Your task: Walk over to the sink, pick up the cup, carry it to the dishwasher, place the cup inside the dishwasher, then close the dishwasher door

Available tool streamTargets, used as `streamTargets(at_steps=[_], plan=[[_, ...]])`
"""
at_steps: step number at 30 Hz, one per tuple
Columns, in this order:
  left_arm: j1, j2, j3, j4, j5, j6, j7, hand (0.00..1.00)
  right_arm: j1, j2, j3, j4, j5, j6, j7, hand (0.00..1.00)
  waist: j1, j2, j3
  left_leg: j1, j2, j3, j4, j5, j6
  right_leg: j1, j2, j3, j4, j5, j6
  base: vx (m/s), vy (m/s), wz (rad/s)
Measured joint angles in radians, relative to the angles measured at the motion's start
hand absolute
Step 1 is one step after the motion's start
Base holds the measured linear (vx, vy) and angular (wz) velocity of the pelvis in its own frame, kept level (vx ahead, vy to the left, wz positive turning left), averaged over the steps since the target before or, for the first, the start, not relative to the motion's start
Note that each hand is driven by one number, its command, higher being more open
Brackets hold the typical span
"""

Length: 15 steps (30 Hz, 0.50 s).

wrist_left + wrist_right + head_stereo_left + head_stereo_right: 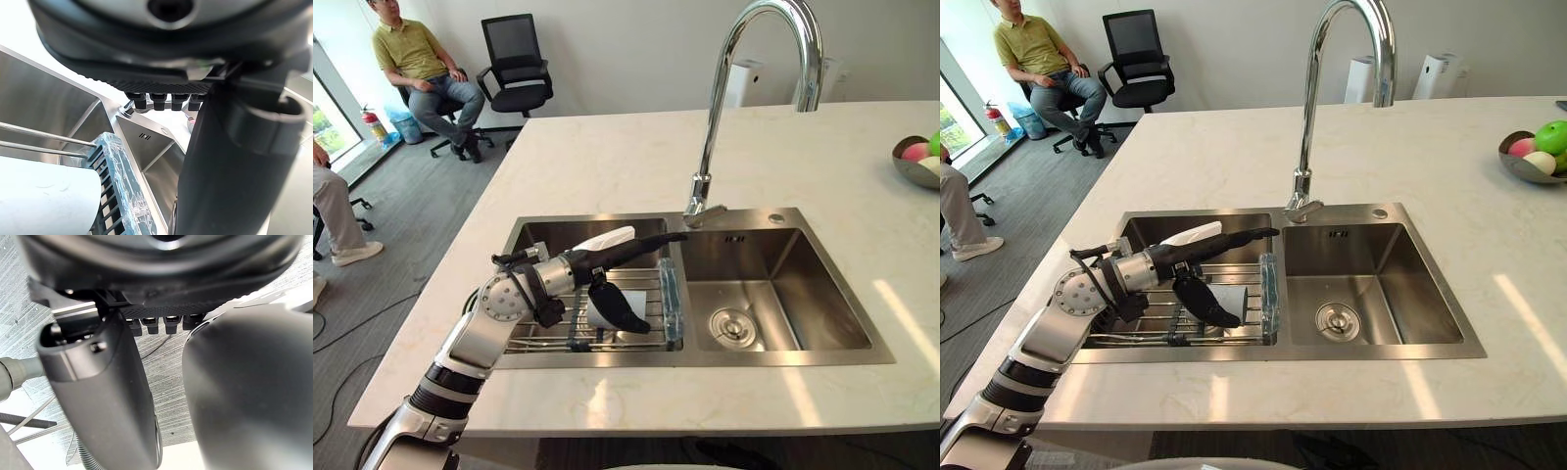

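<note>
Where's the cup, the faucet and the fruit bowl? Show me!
cup (pixel 44 200): left wrist view, on its white side.
faucet (pixel 715 108): left eye view, on its shiny tall neck.
fruit bowl (pixel 1526 171): right eye view, on its metal wall.

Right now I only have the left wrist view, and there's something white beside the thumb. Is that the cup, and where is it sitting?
Observer: Yes. The cup sits on a wire rack in the left basin of the sink.
Operator: Is the left hand closed on it?
Observer: No. Its fingers stretch straight over the cup and the thumb hangs down in front; whether it touches, I cannot tell.
Operator: What's ahead of the fingertips?
Observer: The faucet, rising from the sink's back rim at the divider between the basins.
</note>
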Motion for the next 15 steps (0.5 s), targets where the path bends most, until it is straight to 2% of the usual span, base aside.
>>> streamTargets(at_steps=[3,15], plan=[[0.006,-0.003,-0.026,0.021,0.022,-0.005,0.005,1.00,-0.001,0.001,0.003,0.000,0.000,0.008,-0.002,1.00,-0.008,-0.004,0.002,0.016,0.000,0.000,-0.001,-0.002,0.000,0.015,0.001,-0.002,-0.008,0.000,0.000,0.00,0.000,0.00],[0.057,-0.028,-0.059,0.146,0.137,-0.020,0.120,1.00,-0.012,0.000,0.046,-0.002,0.000,0.021,-0.007,1.00,-0.024,-0.018,0.004,0.017,-0.003,0.008,0.000,-0.016,-0.004,0.028,-0.001,-0.001,-0.038,0.007,0.004,0.02,-0.001,-0.01]])
